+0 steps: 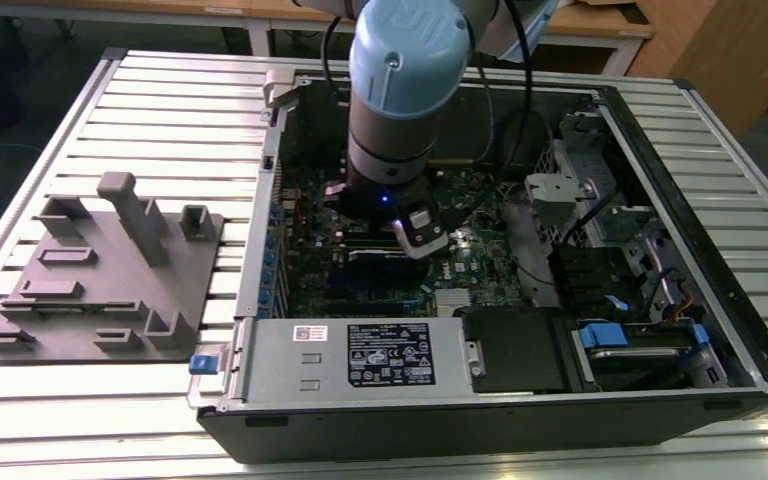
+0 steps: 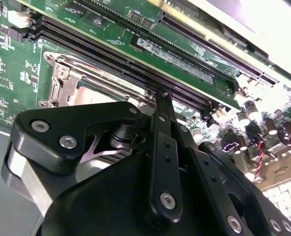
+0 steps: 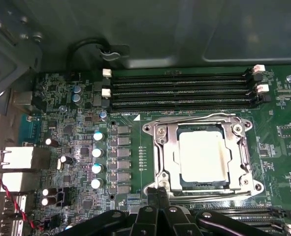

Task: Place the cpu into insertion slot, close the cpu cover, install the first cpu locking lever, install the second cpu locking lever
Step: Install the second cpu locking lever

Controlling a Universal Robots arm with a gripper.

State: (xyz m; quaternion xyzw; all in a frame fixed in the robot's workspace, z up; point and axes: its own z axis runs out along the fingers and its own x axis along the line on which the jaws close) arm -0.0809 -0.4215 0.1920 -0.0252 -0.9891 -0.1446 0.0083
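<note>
First wrist view: cpu (image 3: pixel 204 156) lying flat and face up in the insertion slot (image 3: pixel 204 185), pale square framed by the silver cpu cover (image 3: pixel 166 152), which looks to be lowered around it. Probably light and stiff, with a smooth metal face likely slippery under hard pads. Probably fragile on the hidden underside, so best taken by two opposite edges and kept level, never by the face. Judged thin springy sheet for the cover: better pushed on its frame than pinched. Thin wire locking lever (image 3: pixel 199 117) running along the socket's edge beside the memory slots (image 3: pixel 179 88); cannot tell whether latched.

Fingers drawn together to a narrow tip, nothing visibly between them; gripper (image 3: pixel 157 195) at one corner of the socket frame, touching or just short of it. Same closed tip seen in the second wrist view, gripper (image 2: pixel 161 101) against the edge of the cover (image 2: pixel 81 83).

Tight quarters around: green motherboard (image 3: pixel 278 132) crowded with upright capacitors (image 3: pixel 97 152) near the socket. Exterior view: arm (image 1: pixel 404 90) reaching down into the open computer case (image 1: pixel 704 200), steel walls and cables on all sides. Case lying on a ribbed metal bench (image 1: pixel 171 110), grey parts fixture (image 1: pixel 104 270) beside it on the exterior view's left.
</note>
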